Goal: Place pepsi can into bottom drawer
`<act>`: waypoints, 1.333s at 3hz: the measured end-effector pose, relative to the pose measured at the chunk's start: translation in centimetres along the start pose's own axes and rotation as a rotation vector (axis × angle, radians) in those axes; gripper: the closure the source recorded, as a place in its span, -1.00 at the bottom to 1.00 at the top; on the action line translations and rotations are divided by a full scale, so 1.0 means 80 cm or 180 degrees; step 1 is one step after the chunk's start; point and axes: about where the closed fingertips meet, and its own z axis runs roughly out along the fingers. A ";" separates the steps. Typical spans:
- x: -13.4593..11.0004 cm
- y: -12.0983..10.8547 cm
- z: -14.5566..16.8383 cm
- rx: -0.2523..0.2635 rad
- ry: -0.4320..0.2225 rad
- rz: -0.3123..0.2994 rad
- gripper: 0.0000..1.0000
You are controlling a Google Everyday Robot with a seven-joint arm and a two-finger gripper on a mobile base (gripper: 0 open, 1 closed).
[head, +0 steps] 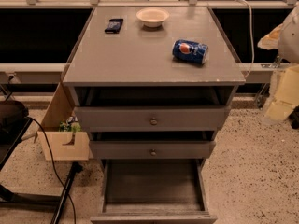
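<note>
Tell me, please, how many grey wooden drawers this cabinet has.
3: upper knobbed drawer, middle knobbed drawer, and the deep bottom drawer, pulled open. The gripper is partly in view.

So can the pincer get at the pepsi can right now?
Probably yes: the pepsi can lies on its side on the cabinet top, with nothing over or against it. The pincer itself is partly in view, at the right edge.

Blue pepsi can (pixel 190 51), grey bottom drawer (pixel 152 182), cream gripper (pixel 279 105) at right
</note>
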 end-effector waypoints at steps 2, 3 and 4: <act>-0.013 -0.023 0.009 0.0048 -0.0054 0.0013 -1.00; -0.034 -0.060 0.030 0.0098 -0.0108 0.0034 -1.00; -0.053 -0.095 0.053 0.0133 -0.0137 0.0067 -1.00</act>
